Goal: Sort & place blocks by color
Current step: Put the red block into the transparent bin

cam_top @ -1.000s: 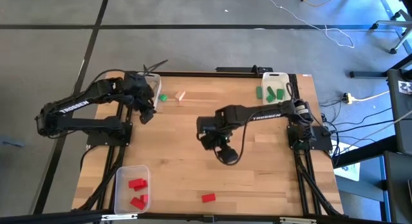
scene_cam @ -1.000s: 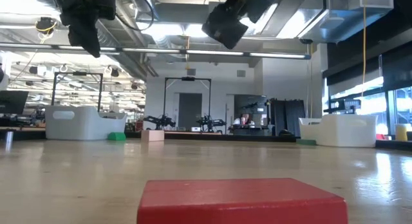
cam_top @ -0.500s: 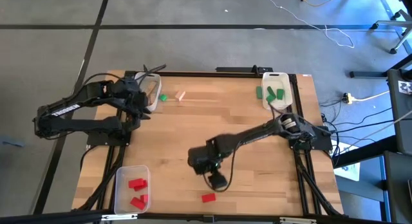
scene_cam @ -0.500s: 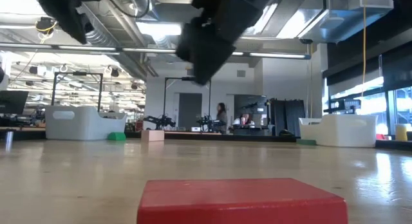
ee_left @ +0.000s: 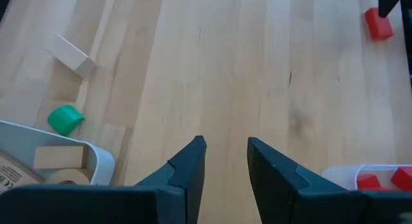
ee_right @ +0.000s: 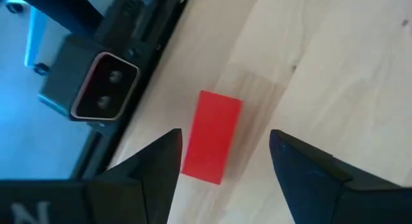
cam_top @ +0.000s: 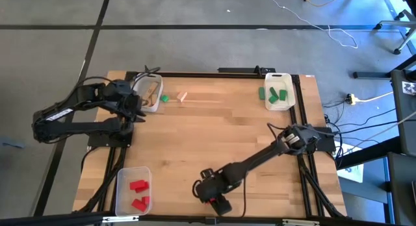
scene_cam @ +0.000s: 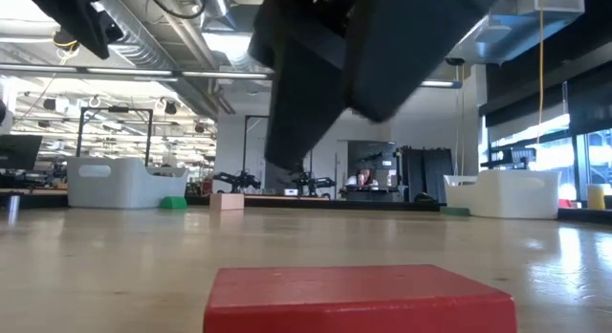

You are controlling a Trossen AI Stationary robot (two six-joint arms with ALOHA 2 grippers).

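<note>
A red block [ee_right: 211, 137] lies flat on the table by its near edge; it fills the foreground of the low view [scene_cam: 359, 297]. My right gripper [ee_right: 225, 134] is open and hovers just above it, a finger on either side, touching nothing. In the high view the right gripper [cam_top: 218, 200] hides that block. A green block [cam_top: 165, 99] and a pale wood block [cam_top: 182, 96] lie loose near the far left. My left gripper [ee_left: 225, 143] is open and waits by the wood bin [cam_top: 149, 93].
A clear bin with red blocks [cam_top: 133, 190] sits at the near left. A bin with green blocks [cam_top: 278, 93] stands at the far right. The low camera's housing [ee_right: 96, 85] is at the table's near edge, close to the red block.
My right gripper has swung from the table's middle toward the near edge and come down over the red block, staying open. My left gripper has drawn back a little toward the table's left edge. No block has moved.
</note>
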